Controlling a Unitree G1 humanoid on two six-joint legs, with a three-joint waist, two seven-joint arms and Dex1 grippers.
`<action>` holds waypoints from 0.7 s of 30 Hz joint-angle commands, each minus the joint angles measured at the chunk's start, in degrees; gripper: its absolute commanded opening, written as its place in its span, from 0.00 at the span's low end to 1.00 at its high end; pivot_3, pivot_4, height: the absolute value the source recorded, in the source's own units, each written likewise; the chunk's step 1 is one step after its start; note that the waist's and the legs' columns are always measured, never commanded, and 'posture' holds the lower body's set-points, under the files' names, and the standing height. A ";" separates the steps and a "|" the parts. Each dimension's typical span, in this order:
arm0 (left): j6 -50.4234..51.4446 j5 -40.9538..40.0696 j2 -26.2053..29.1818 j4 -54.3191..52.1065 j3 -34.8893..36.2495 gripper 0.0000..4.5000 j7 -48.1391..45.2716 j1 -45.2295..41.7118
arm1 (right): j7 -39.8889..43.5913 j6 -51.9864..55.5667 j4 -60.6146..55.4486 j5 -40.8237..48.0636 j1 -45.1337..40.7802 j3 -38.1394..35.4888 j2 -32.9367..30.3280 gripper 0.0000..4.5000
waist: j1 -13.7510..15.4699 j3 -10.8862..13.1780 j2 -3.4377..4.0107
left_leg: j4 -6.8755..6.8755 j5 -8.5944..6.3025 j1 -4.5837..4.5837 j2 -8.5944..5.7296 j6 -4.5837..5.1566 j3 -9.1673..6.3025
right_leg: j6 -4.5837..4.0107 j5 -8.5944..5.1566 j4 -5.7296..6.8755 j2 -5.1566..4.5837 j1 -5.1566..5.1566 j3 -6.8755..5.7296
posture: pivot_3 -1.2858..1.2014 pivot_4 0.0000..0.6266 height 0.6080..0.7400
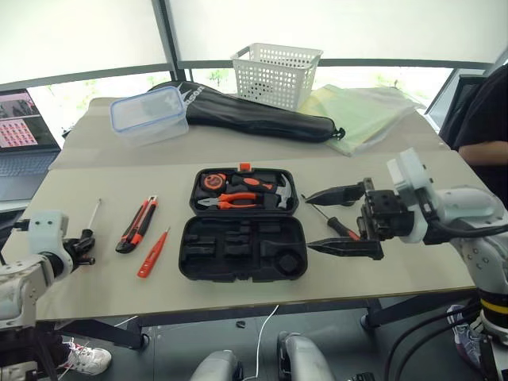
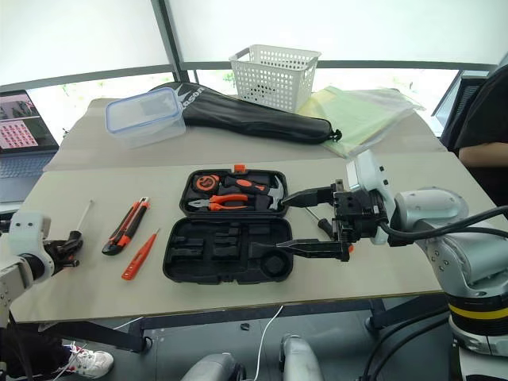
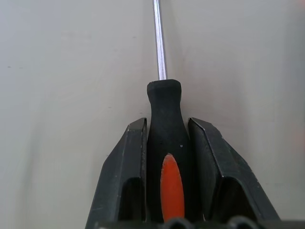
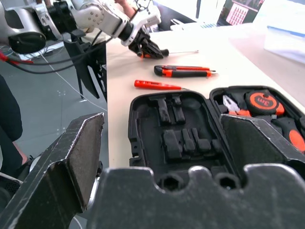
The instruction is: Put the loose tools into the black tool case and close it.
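The black tool case (image 1: 238,252) lies open at the table's middle, its near half showing bare recesses. At the table's left edge my left gripper (image 1: 82,242) is shut on the black-and-orange handle of a screwdriver (image 3: 164,124), whose shaft (image 1: 94,213) rests on the table. Between it and the case lie an orange-black utility knife (image 1: 137,225) and a slim orange tester pen (image 1: 152,253). Just right of the case my right gripper (image 1: 308,221) stands open above a second screwdriver (image 1: 333,224), holding nothing.
Pliers (image 1: 230,202), a hammer and a tape measure sit in the case's far half. Behind it are a long black bag (image 1: 254,115), a white basket (image 1: 276,73), a clear lidded box (image 1: 148,115) and green sheets (image 1: 361,115). A person (image 1: 484,119) stands at the right.
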 commanded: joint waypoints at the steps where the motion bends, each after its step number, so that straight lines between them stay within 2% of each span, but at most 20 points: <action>1: -10.83 -1.09 4.96 -6.50 -2.96 0.19 -10.94 -9.17 | -0.73 -1.09 -2.23 0.21 1.41 -3.25 -1.67 1.00 | 0.84 -0.03 -0.22 | 0.13 0.00 -0.26 -0.03 0.00 -0.03 | -0.01 0.01 0.02 -0.02 -0.14 -0.06 | 0.52 0.24 1.00; 6: -18.54 -1.71 6.00 -9.96 -16.82 0.19 -30.90 -19.23 | -2.53 -2.09 -1.26 -1.67 3.76 -3.93 -2.26 1.00 | 1.91 -0.08 -0.27 | 0.52 0.01 -0.73 -0.20 0.00 -0.01 | 0.00 0.08 0.01 -0.11 -0.44 -0.24 | 0.52 0.24 1.00; 9: -28.77 5.80 5.73 -6.87 -28.24 0.19 -40.65 -22.79 | -2.94 -2.14 -0.61 -2.66 3.97 -3.35 -2.70 1.00 | 0.83 -0.13 -0.19 | 0.32 0.19 -0.66 -0.25 0.33 0.14 | 0.09 0.13 -0.01 -0.12 -0.40 -0.23 | 0.52 0.24 1.00; 12: -41.36 14.07 3.28 2.14 -36.22 0.19 -44.89 -27.57 | -4.71 -3.50 0.45 -5.81 4.24 -2.73 -2.72 1.00 | -0.10 -0.11 -0.20 | 0.22 0.26 -0.63 -0.15 0.45 0.26 | 0.02 0.12 -0.27 -0.03 -0.49 -0.16 | 0.52 0.24 1.00; 16: -52.62 19.00 -3.00 14.44 -40.69 0.19 -45.73 -34.18 | -7.32 -6.02 1.87 -11.26 5.98 -2.21 -3.04 1.00 | 0.12 -0.07 -0.27 | 0.22 0.37 -0.74 0.07 0.31 0.18 | -0.30 0.30 -0.40 0.05 -0.51 -0.10 | 0.52 0.24 1.00; 21: -58.48 20.71 -7.36 21.51 -41.64 0.19 -47.11 -37.40 | -7.63 -6.63 0.57 -11.86 9.02 -3.62 -3.18 1.00 | 0.67 -0.07 -0.27 | 0.25 0.35 -0.80 0.06 0.46 0.18 | -0.27 0.35 -0.41 0.01 -0.51 -0.08 | 0.52 0.24 1.00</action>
